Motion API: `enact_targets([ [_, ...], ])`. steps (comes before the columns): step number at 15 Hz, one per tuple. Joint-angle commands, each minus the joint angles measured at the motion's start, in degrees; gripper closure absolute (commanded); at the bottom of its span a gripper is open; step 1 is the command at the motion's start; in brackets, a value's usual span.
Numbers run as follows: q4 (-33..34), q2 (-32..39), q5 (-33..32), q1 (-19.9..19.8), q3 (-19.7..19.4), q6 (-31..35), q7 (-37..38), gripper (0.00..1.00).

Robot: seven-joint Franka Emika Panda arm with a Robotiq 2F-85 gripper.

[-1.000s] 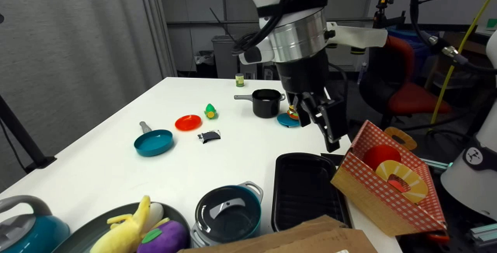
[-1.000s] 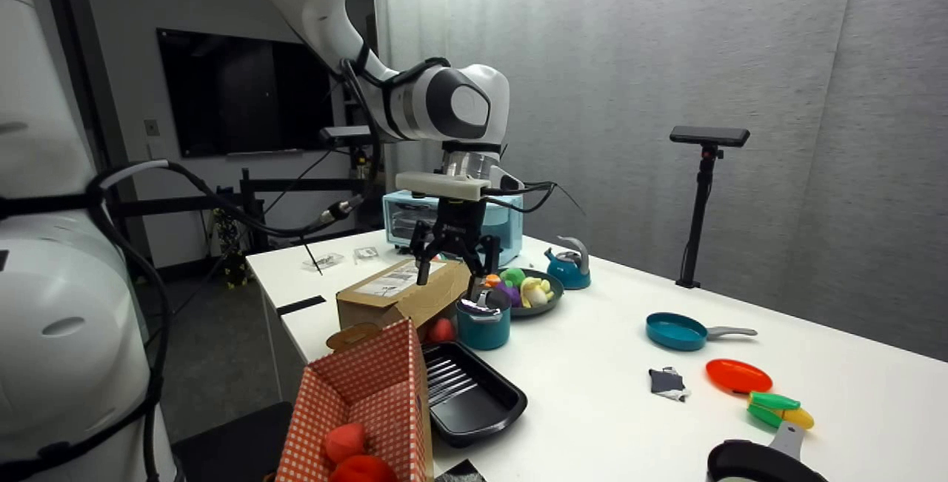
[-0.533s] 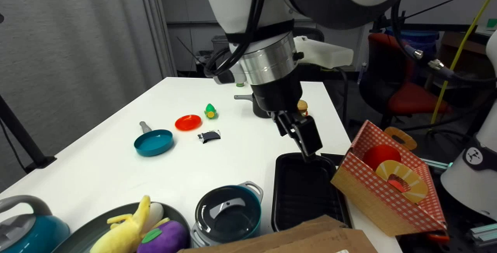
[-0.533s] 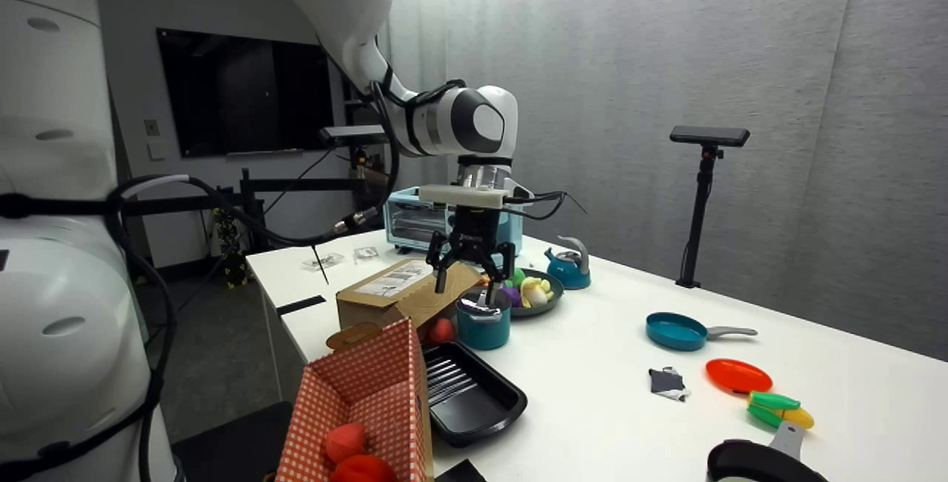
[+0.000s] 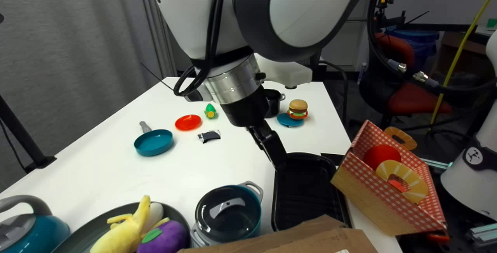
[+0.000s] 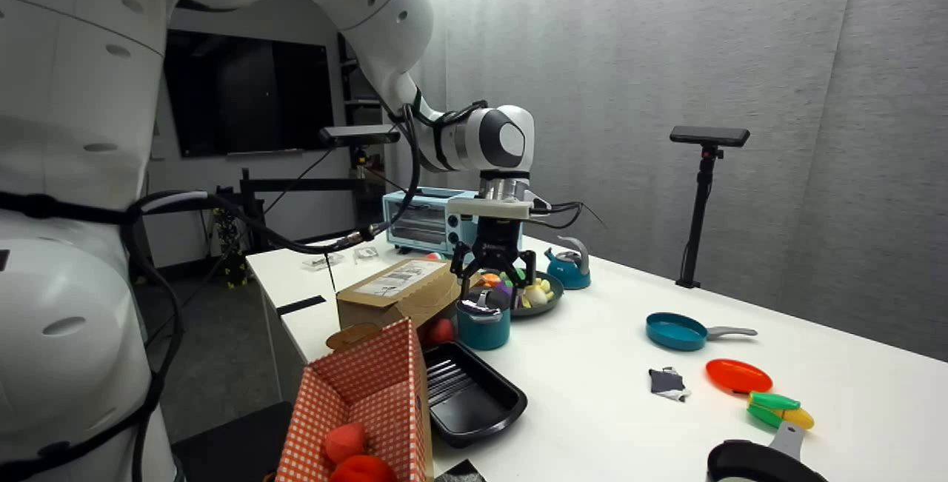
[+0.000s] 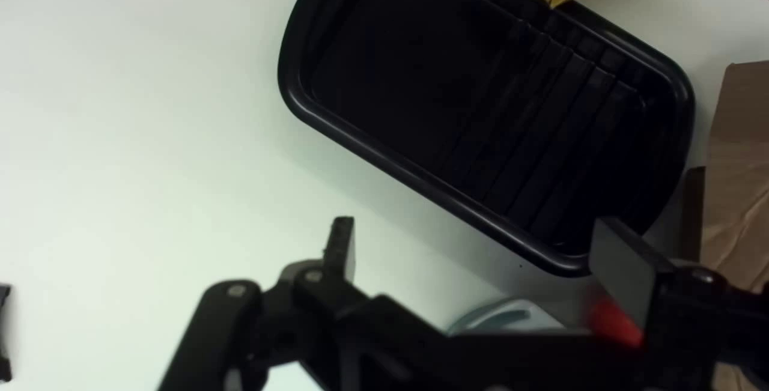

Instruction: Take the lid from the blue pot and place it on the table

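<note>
The dark see-through lid (image 5: pixel 217 227) sits on the teal-blue pot (image 5: pixel 255 225). Lid (image 6: pixel 478 309) and pot (image 6: pixel 483 334) show in both exterior views. My gripper (image 5: pixel 278 165) is open and empty, above the black tray's edge beside the pot in an exterior view. In an exterior view the gripper (image 6: pixel 490 298) appears in line with the lid, one finger each side, but apart from it. In the wrist view the gripper's fingers (image 7: pixel 471 235) are wide apart; only the pot's pale handle (image 7: pixel 510 316) shows below, the lid hidden. The white table (image 5: pixel 217 163) lies underneath.
A black tray (image 5: pixel 306 194) lies beside the pot. A red-checked basket (image 5: pixel 392 194) and a cardboard box (image 6: pixel 400 293) stand close by. A pan of toy food (image 5: pixel 97 218) is on the pot's other side. A teal kettle (image 6: pixel 569 271) stands behind.
My gripper has moved down and toward the pot, from beyond the black tray to above its edge. It stays open. The lid and pot have not moved.
</note>
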Motion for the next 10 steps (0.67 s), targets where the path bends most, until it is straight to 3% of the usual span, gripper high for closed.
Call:
enact_targets([
  [1, 5.50, 3.80, -2.23, 0.47, -0.07, -3.35, -0.76, 0.00],
  [7, 8.86, 6.17, -2.99, 0.48, 0.00, -5.38, -2.30, 0.00],
  [10, 11.31, 10.67, -3.00, 2.49, 1.06, -4.33, -0.55, 0.00],
])
